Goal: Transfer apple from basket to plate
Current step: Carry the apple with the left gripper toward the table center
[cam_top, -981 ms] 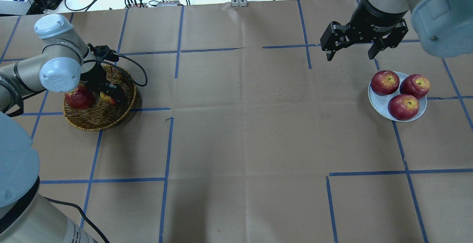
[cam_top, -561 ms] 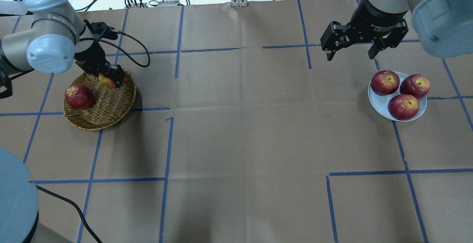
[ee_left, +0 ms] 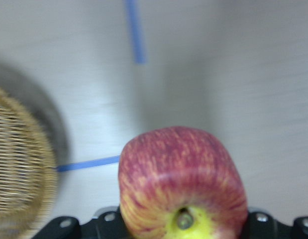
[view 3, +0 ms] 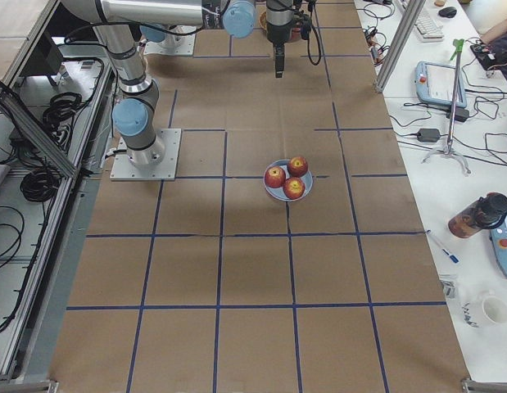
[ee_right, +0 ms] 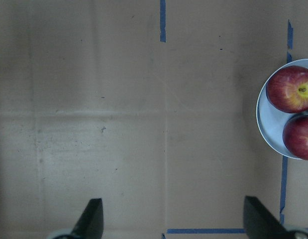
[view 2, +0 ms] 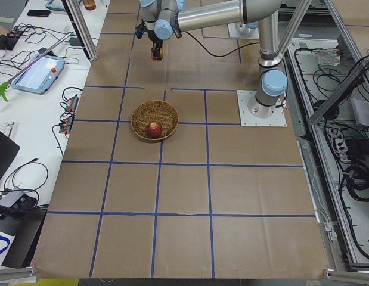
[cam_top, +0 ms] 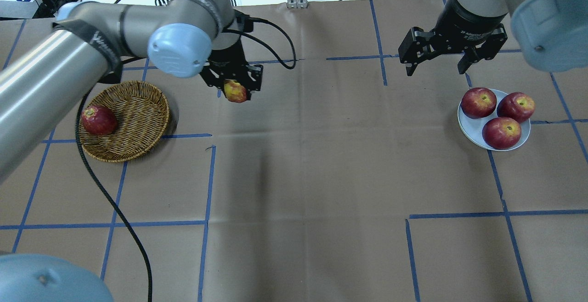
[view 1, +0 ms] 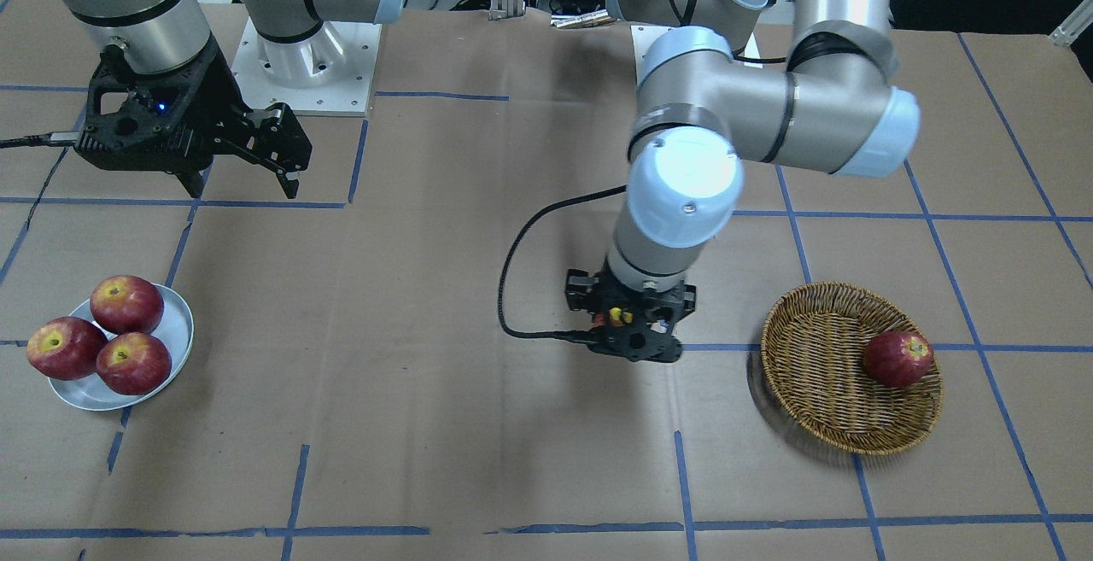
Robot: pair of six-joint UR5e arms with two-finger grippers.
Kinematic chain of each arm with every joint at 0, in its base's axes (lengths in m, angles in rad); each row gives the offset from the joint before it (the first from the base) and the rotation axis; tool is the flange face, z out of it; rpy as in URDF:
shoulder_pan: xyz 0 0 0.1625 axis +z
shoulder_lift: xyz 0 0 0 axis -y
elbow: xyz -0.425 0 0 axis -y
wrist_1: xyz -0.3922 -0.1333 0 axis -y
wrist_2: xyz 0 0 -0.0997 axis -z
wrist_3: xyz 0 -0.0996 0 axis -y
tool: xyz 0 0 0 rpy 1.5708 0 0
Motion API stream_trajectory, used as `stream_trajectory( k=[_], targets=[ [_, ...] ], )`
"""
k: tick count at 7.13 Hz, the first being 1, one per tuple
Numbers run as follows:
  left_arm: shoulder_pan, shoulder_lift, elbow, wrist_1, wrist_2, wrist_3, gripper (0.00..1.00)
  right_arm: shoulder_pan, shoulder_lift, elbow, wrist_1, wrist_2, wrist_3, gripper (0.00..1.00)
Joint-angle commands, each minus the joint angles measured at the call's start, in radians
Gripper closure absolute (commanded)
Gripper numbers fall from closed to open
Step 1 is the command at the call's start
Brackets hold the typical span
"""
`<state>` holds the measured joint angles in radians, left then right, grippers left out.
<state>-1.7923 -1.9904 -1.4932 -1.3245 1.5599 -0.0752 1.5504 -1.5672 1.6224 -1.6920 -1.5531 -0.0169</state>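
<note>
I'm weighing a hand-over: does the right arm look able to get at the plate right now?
Probably yes: the right gripper hangs open just beyond the plate, with nothing standing between them, though three apples crowd it.

The plate (cam_top: 469,126) holds three red apples (cam_top: 501,133); the right tool (cam_top: 435,71) hovers nearby.

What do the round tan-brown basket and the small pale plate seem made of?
The round tan-brown basket looks like woven wicker, matt: interlaced strands show across its wall and rim. The small pale grey-white plate looks smooth and even-surfaced: ceramic or plastic, I cannot tell which.
</note>
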Motion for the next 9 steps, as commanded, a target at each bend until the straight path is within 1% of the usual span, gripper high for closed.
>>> stream_trajectory(
  k=[1, 2, 3, 5, 7, 8, 9],
  targets=[
    [-0.108, -0.101, 0.001, 0.126, -0.075, -0.116, 0.54, 0.0, -0.001, 0.002, 0.0, -0.001, 0.0, 0.0],
    [-0.113, -0.134, -0.01, 0.154, -0.074, -0.116, 0.54, -0.001, -0.002, 0.002, 0.0, -0.004, 0.0, 0.0],
    [-0.125, -0.166, -0.01, 0.21, -0.075, -0.116, 0.54, 0.0, -0.004, 0.002, 0.0, -0.005, 0.0, 0.0],
    [-0.136, -0.208, -0.019, 0.25, -0.074, -0.116, 0.54, -0.001, -0.004, 0.004, 0.0, -0.007, -0.002, 0.0],
    [-0.142, -0.197, -0.044, 0.251, -0.074, -0.118, 0.53, 0.0, -0.005, 0.005, 0.0, -0.007, -0.002, 0.0],
    [-0.142, -0.194, -0.057, 0.252, -0.074, -0.118, 0.51, 0.0, -0.007, 0.005, 0.002, -0.007, -0.002, 0.0],
    [-0.142, -0.192, -0.062, 0.252, -0.072, -0.12, 0.43, 0.0, -0.008, 0.005, 0.002, -0.005, 0.0, 0.0]
  ],
)
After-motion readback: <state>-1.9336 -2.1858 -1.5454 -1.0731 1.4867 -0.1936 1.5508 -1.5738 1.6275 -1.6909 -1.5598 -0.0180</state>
